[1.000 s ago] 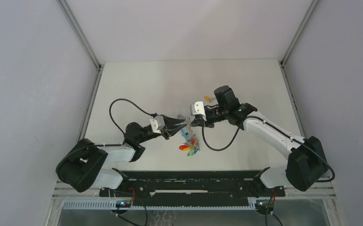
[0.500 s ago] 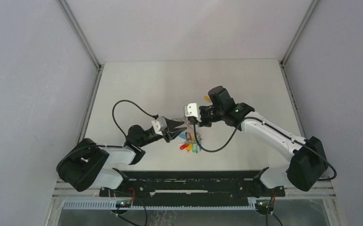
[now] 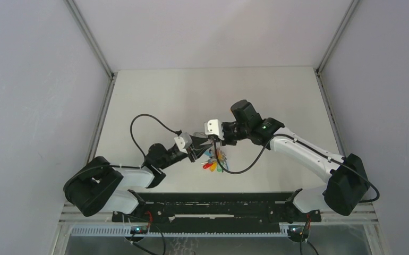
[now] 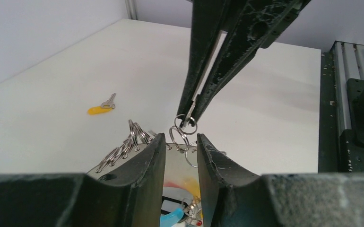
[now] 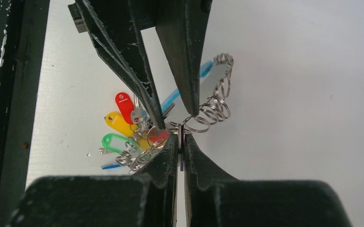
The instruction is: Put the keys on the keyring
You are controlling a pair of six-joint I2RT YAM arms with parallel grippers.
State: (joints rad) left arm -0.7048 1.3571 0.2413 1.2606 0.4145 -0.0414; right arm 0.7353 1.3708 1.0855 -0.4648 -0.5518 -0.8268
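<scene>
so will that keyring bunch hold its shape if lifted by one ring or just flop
Likely floppy: the keyring is loosely linked rings, so it should sag below the one ring the right gripper pinches. Its plastic tags would probably swing. The thin smooth rings may slip.

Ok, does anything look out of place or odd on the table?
A yellow-tagged key lies alone on the table, apart from the keyring; probably just waiting its turn. Nothing looks spilled or damaged.
</scene>
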